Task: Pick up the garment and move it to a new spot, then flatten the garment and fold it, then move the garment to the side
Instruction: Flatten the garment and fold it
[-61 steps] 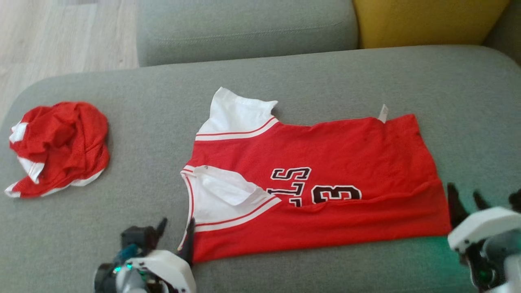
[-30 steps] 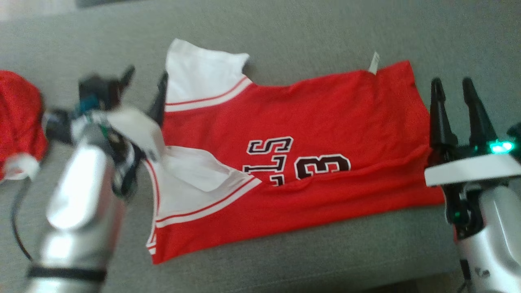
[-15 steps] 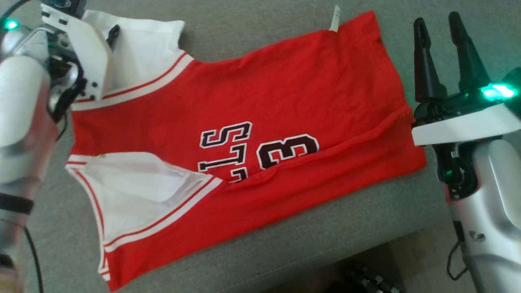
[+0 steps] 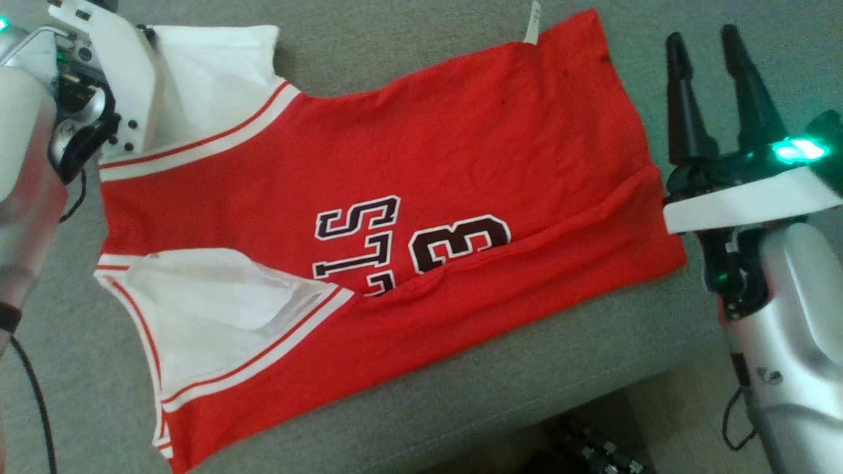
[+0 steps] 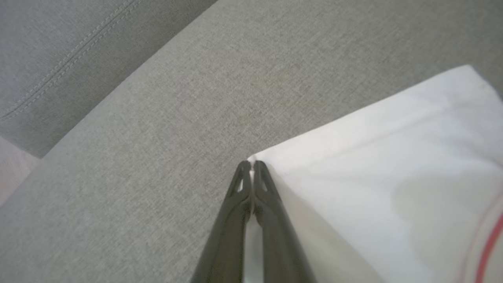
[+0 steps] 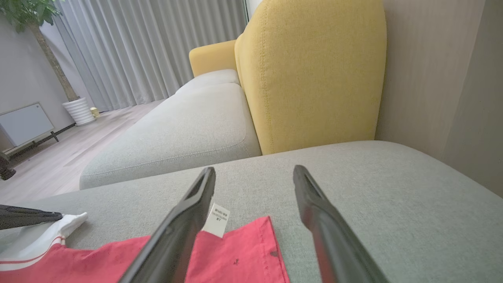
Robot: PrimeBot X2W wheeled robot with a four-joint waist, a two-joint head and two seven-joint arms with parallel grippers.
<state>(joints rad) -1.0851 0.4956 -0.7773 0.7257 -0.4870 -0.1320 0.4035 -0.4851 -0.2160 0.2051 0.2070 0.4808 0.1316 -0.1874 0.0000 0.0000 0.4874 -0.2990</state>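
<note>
At ten o'clock in the head view, the left gripper [image 5: 251, 168] is pinched tight on the corner of the white sleeve [image 5: 373, 177] of the red jersey [image 4: 421, 145]. The jersey lies spread across the grey sofa seat [image 4: 474, 408]. Black lettering shows "LS" and a "3", with the rest tucked under a fold. Print on the care tag [image 6: 217, 220], at twelve o'clock, is too small to read. At three o'clock the right gripper [image 4: 699, 34] stands wide and holds nothing, just beside the hem.

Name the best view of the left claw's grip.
Left wrist view: left claw pinches the sleeve corner, shut. Head view hides its tips behind the wrist; right wrist view shows it small, far left.
</note>
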